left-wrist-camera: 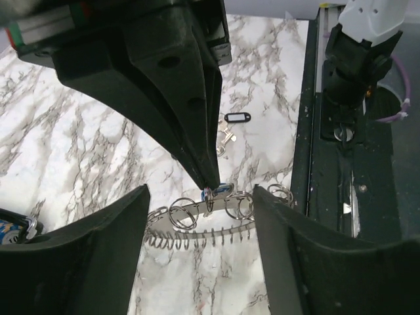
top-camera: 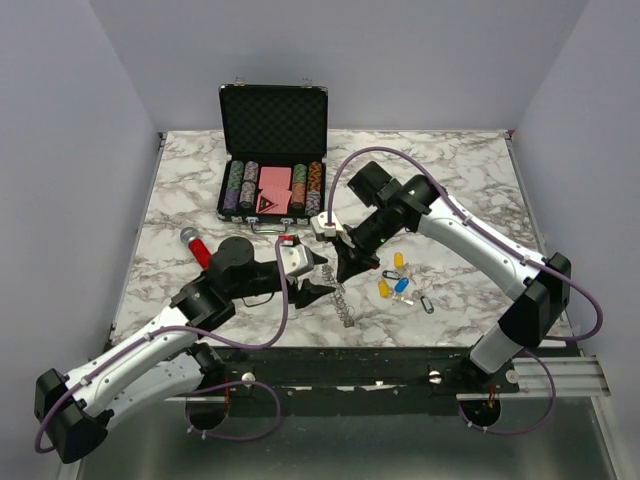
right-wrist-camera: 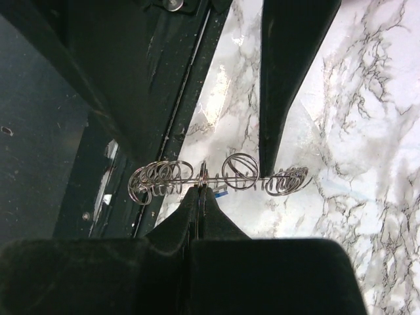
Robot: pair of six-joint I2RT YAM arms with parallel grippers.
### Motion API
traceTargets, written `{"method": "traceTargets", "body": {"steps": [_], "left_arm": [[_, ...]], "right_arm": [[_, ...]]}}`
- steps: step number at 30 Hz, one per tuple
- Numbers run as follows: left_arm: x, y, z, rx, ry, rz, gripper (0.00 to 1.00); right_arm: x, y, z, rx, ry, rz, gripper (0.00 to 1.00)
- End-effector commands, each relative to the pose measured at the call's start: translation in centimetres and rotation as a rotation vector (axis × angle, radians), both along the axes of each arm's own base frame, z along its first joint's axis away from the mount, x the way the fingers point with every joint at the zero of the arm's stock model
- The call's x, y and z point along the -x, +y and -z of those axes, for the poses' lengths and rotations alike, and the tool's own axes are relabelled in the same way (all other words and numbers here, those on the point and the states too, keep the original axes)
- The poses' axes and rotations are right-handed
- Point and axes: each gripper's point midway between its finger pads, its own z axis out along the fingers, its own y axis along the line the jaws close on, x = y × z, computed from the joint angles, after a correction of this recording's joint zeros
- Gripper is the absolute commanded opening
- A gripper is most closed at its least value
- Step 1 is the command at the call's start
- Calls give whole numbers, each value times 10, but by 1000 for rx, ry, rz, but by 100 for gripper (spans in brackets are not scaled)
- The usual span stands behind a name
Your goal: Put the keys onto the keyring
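**Inspector:** Count?

**Assistant:** Many small rings in a long row near the front of the table, between the two grippers. Loose keys lie just right of it: two yellow, at least one blue, two black. They are too small for a firm tally. One case at the back, one red-handled tool on the left.

**Inspector:** Grippers?

**Assistant:** Left gripper: fingers spread, row across the gap, contact not discernible. Right gripper: tips pressed together, pinching a ring's wire, with a blue scrap beside them.

**Inspector:** Obscured?

**Assistant:** That scrap: key or not, cannot tell. One end of the row runs behind a left finger.
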Motion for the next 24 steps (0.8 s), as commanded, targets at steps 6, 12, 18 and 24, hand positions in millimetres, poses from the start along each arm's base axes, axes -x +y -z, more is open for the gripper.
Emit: {"method": "traceTargets", "body": {"steps": [6,12,18,24], "left_arm": [[-13,-5,16,-97,-38,-36,55],[-11,-9,19,-108,-28,-18,36],[-10,-11,17,-102,-29,-10,31],[-9,-12,18,-109,-16,0,22]], "right_arm": [[-1,5,-12,-24,-20,-11,1],[-1,6,-12,-27,-15,-10,1],[-1,6,-12,-27,-13,-11,1],[-1,6,-10,-23,-9,-11,1]]}}
